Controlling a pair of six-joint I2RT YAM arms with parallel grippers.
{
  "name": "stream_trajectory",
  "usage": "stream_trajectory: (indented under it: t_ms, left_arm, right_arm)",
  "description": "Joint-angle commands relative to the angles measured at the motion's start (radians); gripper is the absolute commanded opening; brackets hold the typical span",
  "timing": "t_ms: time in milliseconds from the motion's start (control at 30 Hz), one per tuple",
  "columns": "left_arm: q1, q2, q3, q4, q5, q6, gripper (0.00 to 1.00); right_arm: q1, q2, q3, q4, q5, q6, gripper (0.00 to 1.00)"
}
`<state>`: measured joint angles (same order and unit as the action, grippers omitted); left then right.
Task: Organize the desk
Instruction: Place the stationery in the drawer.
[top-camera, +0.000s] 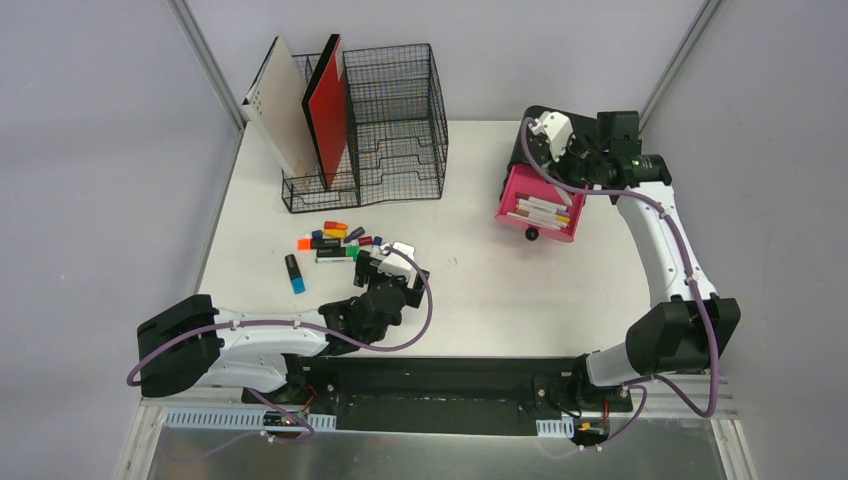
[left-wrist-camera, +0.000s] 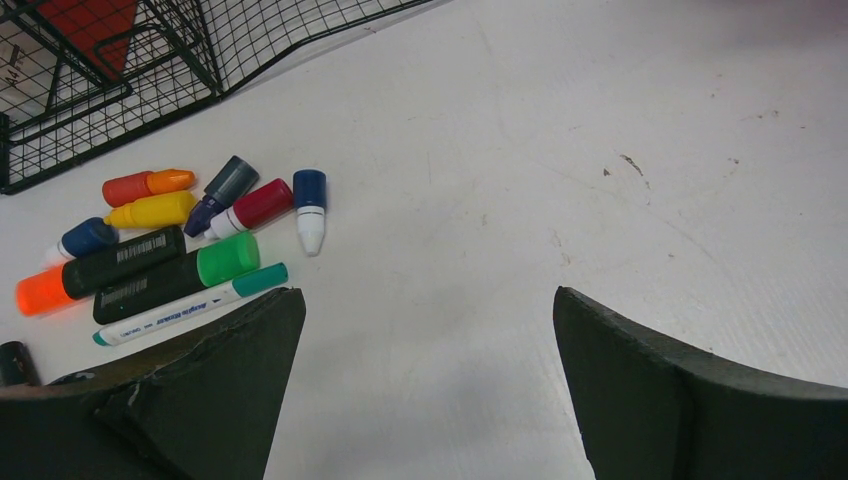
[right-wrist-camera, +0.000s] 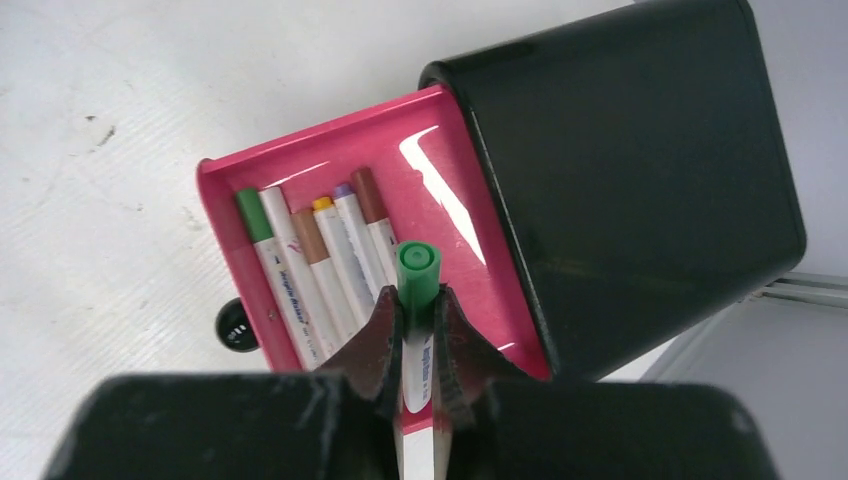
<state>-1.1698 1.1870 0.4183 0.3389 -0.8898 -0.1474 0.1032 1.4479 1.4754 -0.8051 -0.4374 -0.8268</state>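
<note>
– Black fingers of the right gripper (right-wrist-camera: 417, 305) pinch a thin white pen (right-wrist-camera: 418, 268) with a round green cap, over the shiny pink drawer (right-wrist-camera: 400, 150).
– And the left gripper (left-wrist-camera: 430, 297)?
– Its jaws stand wide apart, holding nothing, low over the flat white desk (left-wrist-camera: 600, 130), near a pile of fat colored pens (left-wrist-camera: 170, 250).
– The desk lies under everything?
– Yes, smooth and a bit scuffed.

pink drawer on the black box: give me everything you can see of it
The pink drawer is a glossy, plastic-looking shallow tray, pulled well out of the black box on the desk. A round black knob sits on its front. White-barrelled markers lie side by side along one side; the rest of its floor is bare. The right gripper, shut on a green-capped marker, is over it; whether that marker touches it is unclear.
</note>
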Motion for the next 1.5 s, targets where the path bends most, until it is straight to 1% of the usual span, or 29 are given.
stream_trajectory:
  t_ms: [0, 167, 267, 433, 567, 667, 800, 833, 933, 1000, 1133, 1200, 1267, 1300, 1367, 1400, 1467]
  left_arm:
    - [0.009, -0.022, 0.015, 0.026, -0.006, -0.009, 0.99]
    - [0.008, -0.032, 0.007, 0.03, -0.007, -0.012, 0.99]
    - [0.007, -0.036, 0.002, 0.031, -0.008, -0.013, 0.99]
    - [0.008, -0.045, -0.005, 0.036, -0.009, -0.015, 0.99]
    - [0.009, -0.047, -0.007, 0.037, -0.008, -0.016, 0.99]
    - [0.009, -0.05, -0.009, 0.038, -0.009, -0.017, 0.99]
    - [0.008, -0.054, -0.012, 0.04, -0.01, -0.017, 0.99]
    - [0.008, -0.056, -0.013, 0.041, -0.01, -0.017, 0.99]
    - [0.009, -0.063, -0.017, 0.04, -0.012, -0.018, 0.99]
    - [0.007, -0.073, -0.021, 0.039, -0.014, -0.019, 0.99]
    - [0.007, -0.097, -0.011, 0.009, -0.007, -0.017, 0.99]
    - [0.008, -0.098, 0.016, -0.057, -0.018, -0.041, 0.99]
    - [0.009, -0.08, 0.048, -0.158, -0.053, -0.112, 0.99]
    - [0.008, -0.067, 0.065, -0.193, -0.082, -0.143, 0.98]
    - [0.009, -0.049, 0.118, -0.314, -0.12, -0.226, 0.99]
    - [0.008, -0.046, 0.14, -0.362, -0.121, -0.253, 0.99]
    - [0.008, -0.067, 0.168, -0.43, -0.051, -0.31, 0.99]
  right_arm:
    - [0.03, 0.006, 0.024, 0.074, 0.086, -0.059, 0.04]
    - [0.058, 0.025, 0.004, 0.123, 0.137, -0.09, 0.07]
    - [0.068, 0.04, -0.005, 0.137, 0.16, -0.103, 0.14]
    - [0.083, 0.051, -0.032, 0.161, 0.199, -0.1, 0.4]
    - [0.084, 0.043, -0.068, 0.198, 0.243, -0.084, 0.7]
    - [0.084, 0.025, -0.066, 0.179, 0.229, -0.022, 0.79]
    - [0.084, -0.045, -0.08, 0.112, 0.102, 0.088, 0.87]
    - [0.083, -0.067, -0.087, 0.091, 0.06, 0.118, 0.89]
    - [0.071, -0.139, -0.127, 0.021, -0.094, 0.179, 0.93]
    - [0.055, -0.2, -0.18, -0.001, -0.225, 0.213, 0.94]
    - [0.0, -0.369, -0.337, -0.001, -0.404, 0.24, 0.97]
    - [-0.036, -0.443, -0.408, 0.005, -0.463, 0.244, 0.99]
    - [-0.07, -0.508, -0.48, 0.031, -0.512, 0.257, 0.99]
    - [-0.084, -0.537, -0.521, 0.053, -0.533, 0.266, 0.99]
    - [-0.113, -0.582, -0.616, 0.137, -0.588, 0.296, 0.99]
    - [-0.138, -0.601, -0.652, 0.153, -0.608, 0.297, 0.99]
    - [-0.156, -0.631, -0.667, 0.135, -0.58, 0.285, 0.99]
